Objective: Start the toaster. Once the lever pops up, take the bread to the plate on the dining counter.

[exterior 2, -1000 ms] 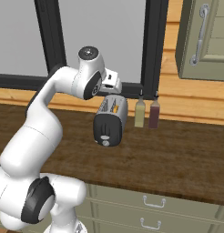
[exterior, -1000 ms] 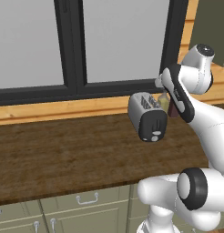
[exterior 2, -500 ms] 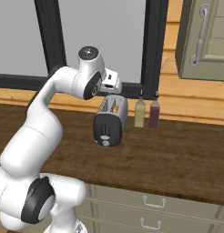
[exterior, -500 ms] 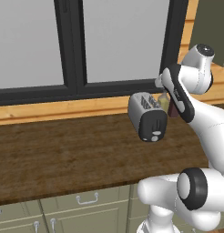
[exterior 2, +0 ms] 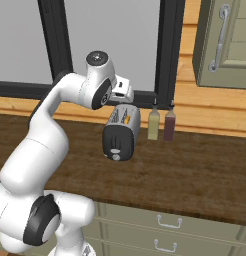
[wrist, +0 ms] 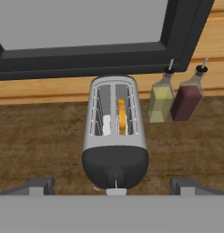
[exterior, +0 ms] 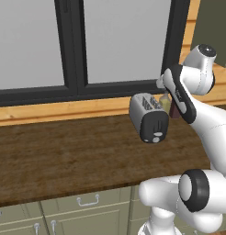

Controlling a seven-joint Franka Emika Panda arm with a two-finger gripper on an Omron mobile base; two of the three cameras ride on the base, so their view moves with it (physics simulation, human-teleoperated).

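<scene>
Nothing has moved: the gripper [wrist: 112,184] remains above the toaster [wrist: 114,139], fingers spread wide, holding nothing. The bread [wrist: 122,116] sits in the toaster's right slot.

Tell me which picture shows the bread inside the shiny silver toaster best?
The hand view: it looks straight down into the slots of the small rounded silver toaster, where the tan bread slice stands. The right base view shows a sliver of bread; the left base view shows only slots.
</scene>
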